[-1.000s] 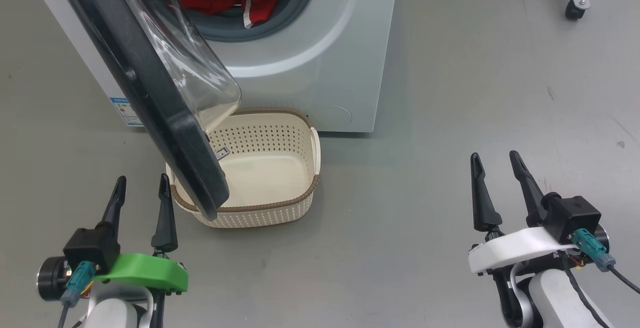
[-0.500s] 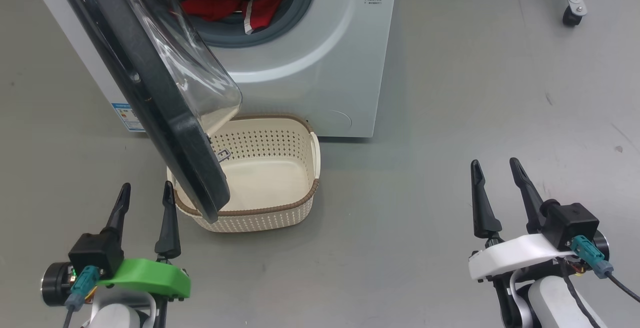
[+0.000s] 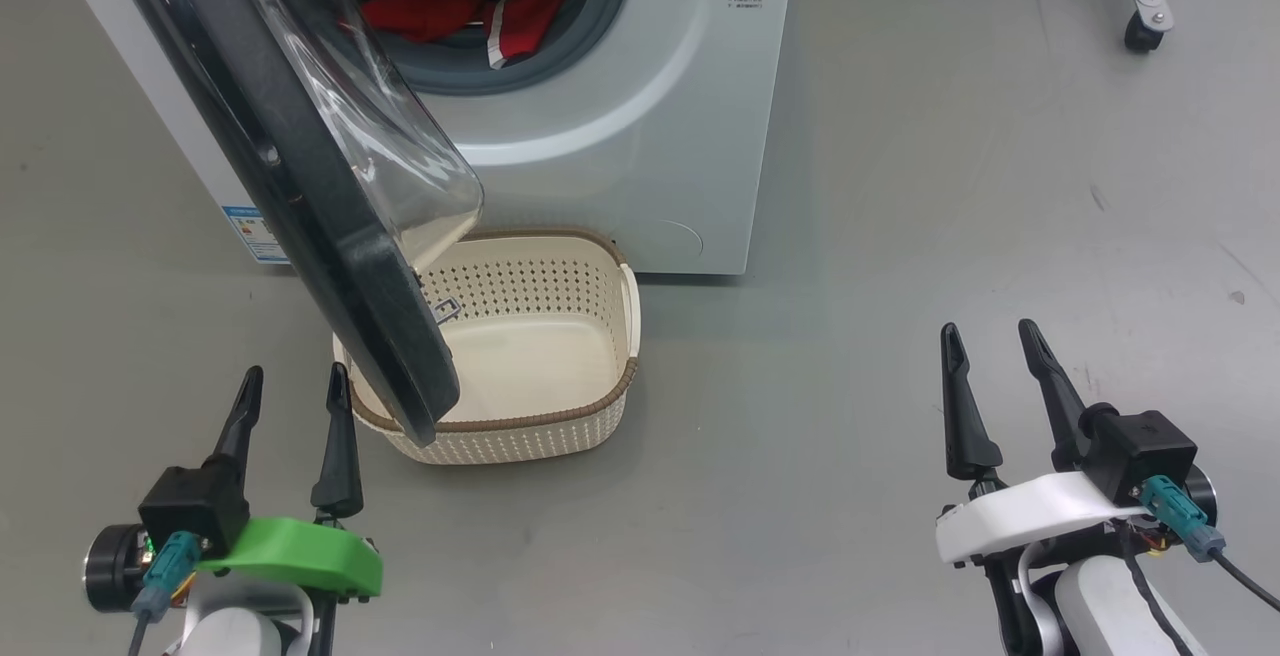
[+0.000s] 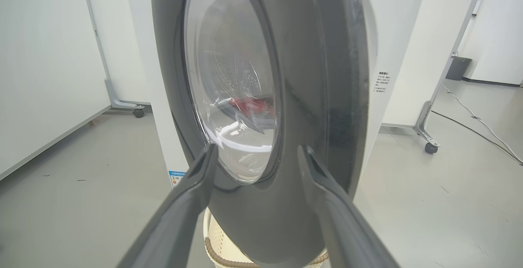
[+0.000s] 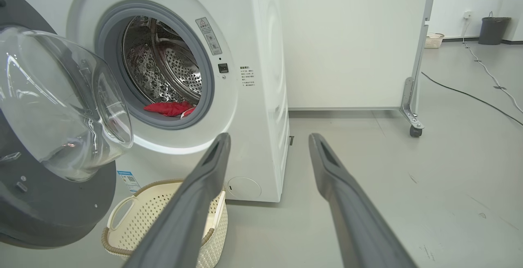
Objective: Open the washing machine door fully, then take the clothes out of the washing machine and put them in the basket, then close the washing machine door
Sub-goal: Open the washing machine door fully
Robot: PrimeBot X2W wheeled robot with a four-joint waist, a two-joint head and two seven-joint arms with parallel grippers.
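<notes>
Right wrist view catching red jersey [image 5: 168, 108] in drum [image 5: 175, 65]; left wrist view facing washing machine door [image 4: 322, 76]. Gaping, empty: left gripper [image 3: 297, 372], right gripper [image 3: 987, 328].

Head view, your side: grey floor [image 3: 950, 236] smooth, matte. Dark scuff [image 3: 1097, 198] at 2 o'clock. Leg castor [image 3: 1137, 33] on metal foot at 1 o'clock, near top edge.

Right wrist view: white partition panel [image 5: 347, 35] at 12 o'clock, panel castor [image 5: 414, 131] at 3 o'clock. Black cable [image 5: 470, 95] crosses floor at 2 o'clock. Dark bin [image 5: 493, 30] by far white wall, also 2 o'clock. Pale hamper [image 5: 434, 39] near it.

Left wrist view: left panel [image 4: 41, 76] at 9 o'clock, left castor [image 4: 139, 113] at its base.

You get even, diffuse light, soft shadows.
</notes>
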